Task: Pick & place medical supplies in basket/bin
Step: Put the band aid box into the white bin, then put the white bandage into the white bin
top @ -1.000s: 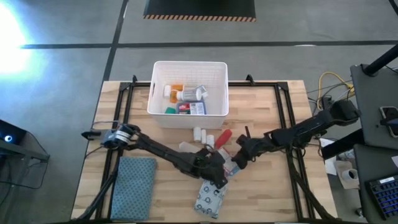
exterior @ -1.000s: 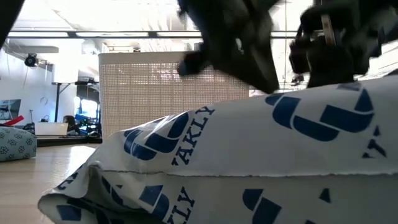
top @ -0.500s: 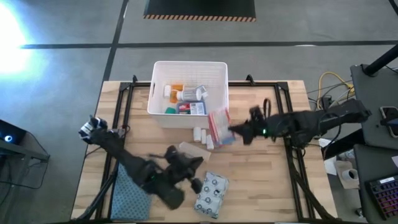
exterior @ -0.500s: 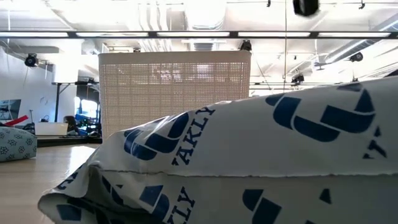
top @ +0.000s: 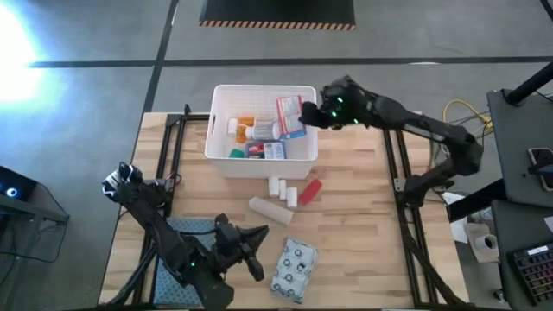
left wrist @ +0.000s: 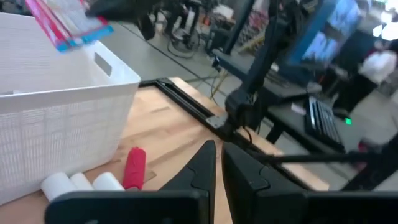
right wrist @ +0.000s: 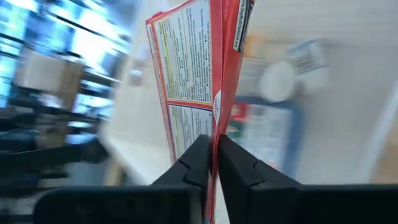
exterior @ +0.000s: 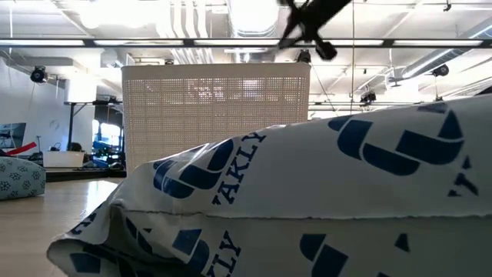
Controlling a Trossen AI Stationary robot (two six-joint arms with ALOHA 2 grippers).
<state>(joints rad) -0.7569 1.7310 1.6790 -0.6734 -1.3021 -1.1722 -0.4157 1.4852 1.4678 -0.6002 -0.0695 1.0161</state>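
Overhead view of a wooden table. In the upper middle sits a large white ribbed bin. Inside it lie an orange vial, white bottles, a teal item and a blue-and-white box.

The right gripper reaches in from the upper right and pinches a flat red-and-white packet, holding it over the right side of the bin; in the right wrist view the packet stands on edge, clamped between the fingers.

Just below the bin, on the table, lie three small white rolls, a red tube and a longer white roll. A patterned packet lies lower centre. A blue-grey folded cloth sits at lower left, partly under the left arm.

The left gripper hovers at lower centre, fingers pressed together, holding nothing.
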